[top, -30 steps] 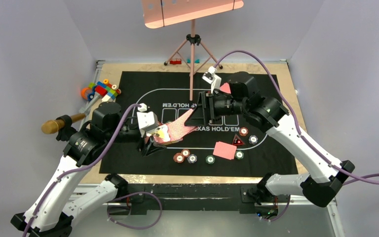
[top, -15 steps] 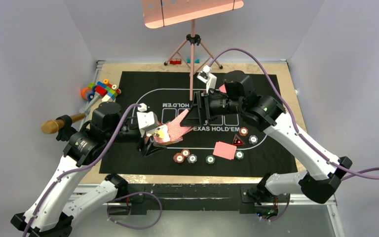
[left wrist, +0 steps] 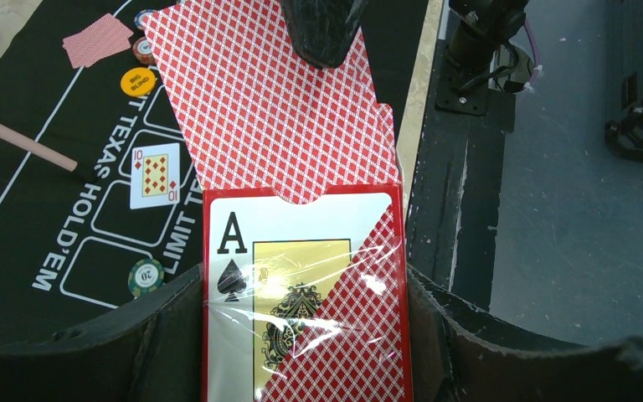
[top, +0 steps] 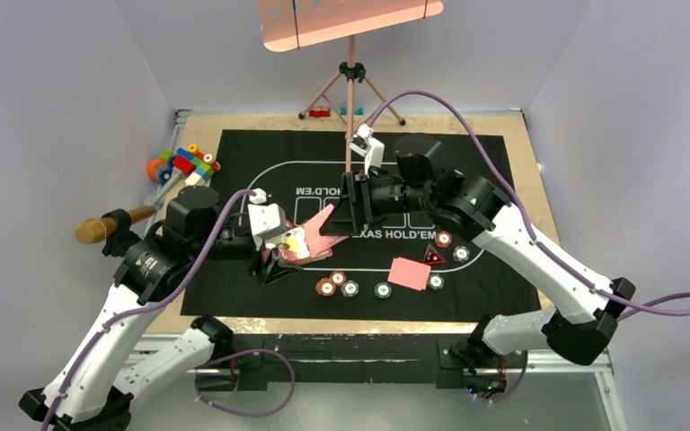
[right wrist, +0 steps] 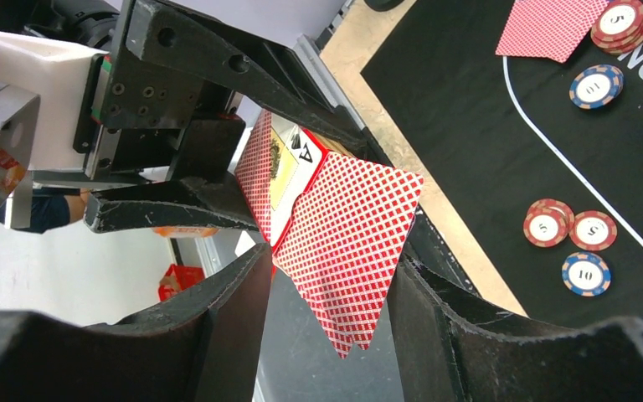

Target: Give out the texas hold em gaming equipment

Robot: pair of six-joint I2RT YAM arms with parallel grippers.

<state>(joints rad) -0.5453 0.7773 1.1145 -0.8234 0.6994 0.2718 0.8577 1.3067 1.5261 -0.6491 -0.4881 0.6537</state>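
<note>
Dealing's underway: the left gripper (top: 278, 256) clamps the box (left wrist: 301, 293) over the mat (top: 467, 162) at 8 o'clock, cards (left wrist: 268, 109) poking toward 2 o'clock. The right gripper (right wrist: 328, 260) sits half-spread astride them. Next, I'd say: pinch one, draw it clear.

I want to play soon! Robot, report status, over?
Left gripper shut on card box. Right gripper around cards sticking from box, grip unclear. Stand pole close by it.

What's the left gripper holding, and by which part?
The left gripper clamps the red card box by its two long side edges; playing cards protrude.
</note>
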